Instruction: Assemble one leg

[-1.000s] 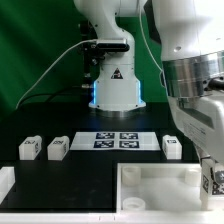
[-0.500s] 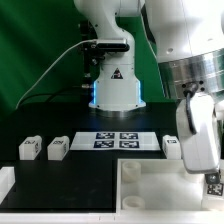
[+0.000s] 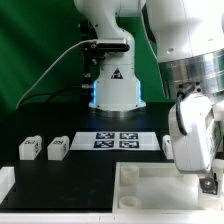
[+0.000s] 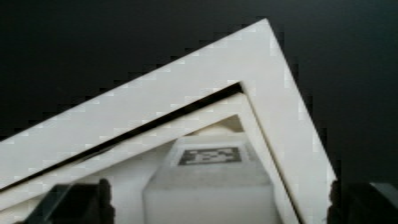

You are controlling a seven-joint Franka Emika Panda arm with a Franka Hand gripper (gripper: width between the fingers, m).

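One leg (image 4: 210, 170), a white block with a square tag on its face, stands on the corner of the large white panel (image 4: 143, 110). My gripper (image 4: 222, 196) is over it with a dark finger on each side. A strip of panel shows between each finger and the leg, so the jaws are open around it. In the exterior view the gripper (image 3: 205, 176) hangs low at the right over the panel (image 3: 150, 180), with the leg's tag (image 3: 209, 184) just below the hand.
Three more legs lie on the black table: two at the exterior view's left (image 3: 28, 148) (image 3: 57, 148) and one at the right (image 3: 172, 146). The marker board (image 3: 118, 139) lies before the arm's base (image 3: 115, 88). A white piece (image 3: 5, 182) sits at the front left.
The hand has turned about its own axis over the last half second. The leg's tag has shifted slightly toward the exterior view's left.
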